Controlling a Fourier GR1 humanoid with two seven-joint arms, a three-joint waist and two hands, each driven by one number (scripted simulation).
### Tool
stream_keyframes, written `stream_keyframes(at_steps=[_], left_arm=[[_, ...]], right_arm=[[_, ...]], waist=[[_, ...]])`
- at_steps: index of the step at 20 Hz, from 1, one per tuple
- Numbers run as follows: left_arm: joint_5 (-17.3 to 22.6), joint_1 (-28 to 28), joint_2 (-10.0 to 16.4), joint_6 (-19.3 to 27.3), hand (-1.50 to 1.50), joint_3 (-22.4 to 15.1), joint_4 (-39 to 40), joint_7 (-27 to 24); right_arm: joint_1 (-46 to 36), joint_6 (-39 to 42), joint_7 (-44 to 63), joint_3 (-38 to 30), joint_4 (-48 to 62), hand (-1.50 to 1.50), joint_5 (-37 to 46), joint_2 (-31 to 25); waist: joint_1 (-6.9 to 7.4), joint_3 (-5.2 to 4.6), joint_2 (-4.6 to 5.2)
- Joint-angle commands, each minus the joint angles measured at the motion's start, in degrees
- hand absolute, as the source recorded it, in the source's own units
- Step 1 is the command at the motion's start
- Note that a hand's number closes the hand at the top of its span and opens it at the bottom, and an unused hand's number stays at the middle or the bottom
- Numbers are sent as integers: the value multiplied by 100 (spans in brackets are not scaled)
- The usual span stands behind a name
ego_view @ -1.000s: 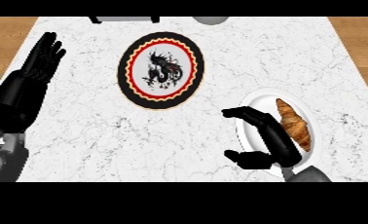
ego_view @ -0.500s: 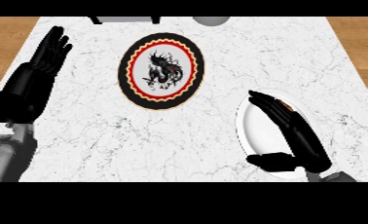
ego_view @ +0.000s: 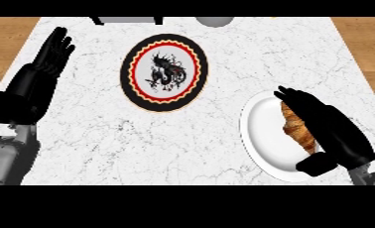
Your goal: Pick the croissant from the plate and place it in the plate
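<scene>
Marble counter (ego_view: 219, 172) was noted under everything. The patterned plate (ego_view: 162, 48) was set well left of and beyond the right hand (ego_view: 337, 133), with the white plate (ego_view: 262, 143) directly beneath it. The left hand (ego_view: 45, 68) was rested open at the left edge. The right hand was held spread over the croissant (ego_view: 293, 125), not closed. The croissant was judged light, flaky and crushable, best pinched across its thick middle.

This looks like a kitchen: a white marble table (ego_view: 227, 48) carries a black patterned plate (ego_view: 164, 72) with a red rim, and a white plate (ego_view: 260, 140) holds a croissant (ego_view: 296, 128). Wood shows beyond the table's edges.
</scene>
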Motion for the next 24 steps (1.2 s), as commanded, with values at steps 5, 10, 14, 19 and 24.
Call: stream_keyframes(at_steps=[5,10,14,19,24], left_arm=[[-87,-248,-120,-72,0,19,77,119],[-94,-360,-185,-307,0,312,289,157],[-357,549,-310,-282,0,152,-386,-101],[-486,-164,-486,-278,0,259,-73,226],[-329,-108,-439,-636,0,613,-203,303]], right_arm=[[-274,1900,2278,497,-839,-150,113,14],[-456,2006,2212,317,-142,-150,643,502],[-618,2209,2442,338,151,-150,1036,742],[-714,2220,1902,-19,1000,-150,1371,753],[-526,2172,1569,-273,1295,-150,1649,939]], waist=[[55,27,30],[84,35,43],[129,34,33],[97,37,45],[98,36,41]])
